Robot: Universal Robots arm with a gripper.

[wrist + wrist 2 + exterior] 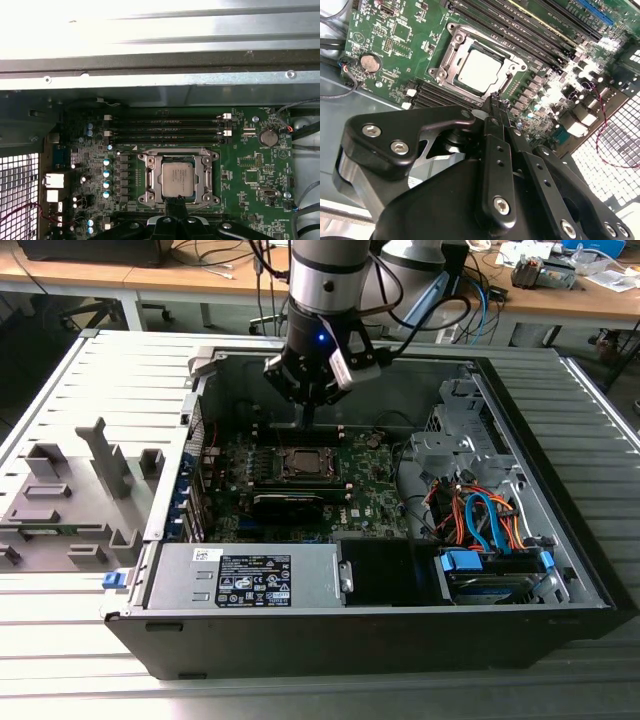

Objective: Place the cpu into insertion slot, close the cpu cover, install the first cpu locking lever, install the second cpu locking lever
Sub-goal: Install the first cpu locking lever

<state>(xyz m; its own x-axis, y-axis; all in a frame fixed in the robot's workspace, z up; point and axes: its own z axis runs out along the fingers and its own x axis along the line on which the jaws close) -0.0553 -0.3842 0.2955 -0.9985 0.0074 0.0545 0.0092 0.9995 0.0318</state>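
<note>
Fingers (pixel 495 100) (pinched together) beside cpu cover (pixel 451 62).

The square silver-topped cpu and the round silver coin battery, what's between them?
In the first wrist view, the silvery metal cpu cover frame and green motherboard separate cpu from battery.

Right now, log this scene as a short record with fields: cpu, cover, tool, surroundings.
cpu: seated in the socket, silver top showing in both wrist views
cpu cover: lying flat around the chip, framing it
tool: fingertips together, empty, at the socket's edge beside the cover
motherboard: green, inside the open computer case
memory slots: black, running along both sides of the socket
</note>
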